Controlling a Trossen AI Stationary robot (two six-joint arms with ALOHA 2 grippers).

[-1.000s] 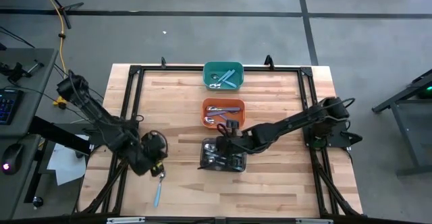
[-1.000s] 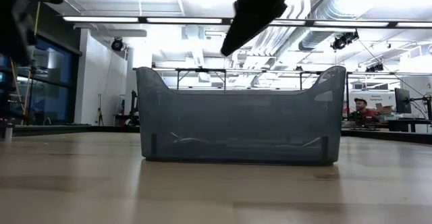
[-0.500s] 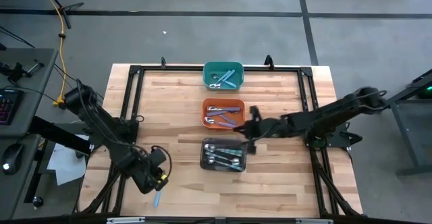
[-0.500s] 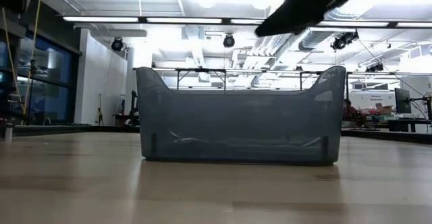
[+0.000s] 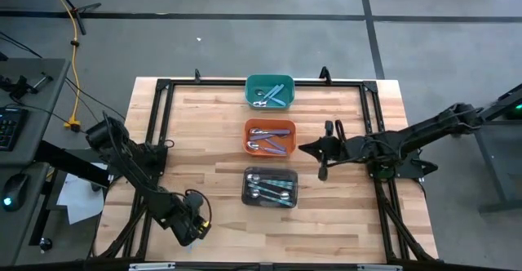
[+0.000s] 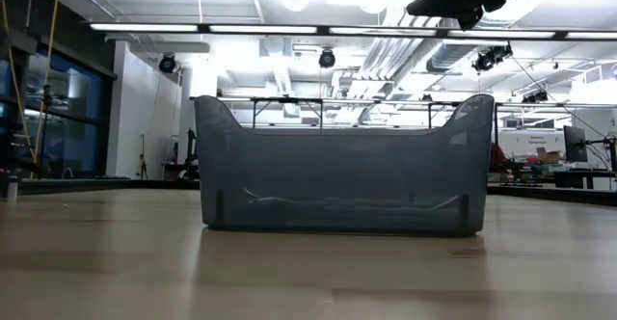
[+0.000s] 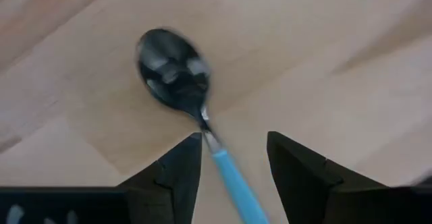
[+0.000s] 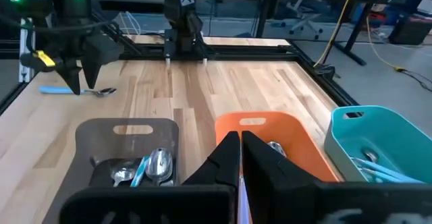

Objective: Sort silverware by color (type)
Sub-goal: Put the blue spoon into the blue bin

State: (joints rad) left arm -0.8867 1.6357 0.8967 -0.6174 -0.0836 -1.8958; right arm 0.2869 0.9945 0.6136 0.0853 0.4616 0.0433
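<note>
Though cropped, blue-handled spoon [image 7: 202, 126] between fingers [image 7: 177, 170]

The blue-handled spoon [image 7: 202, 126] runs off frame, its bowl blurred.

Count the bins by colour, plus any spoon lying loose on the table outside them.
Teal bin: 1
Orange bin: 1
Dark grey bin: 1
Loose blue-handled spoon, between the fingers of the open left gripper: 1
Total: 4
</note>
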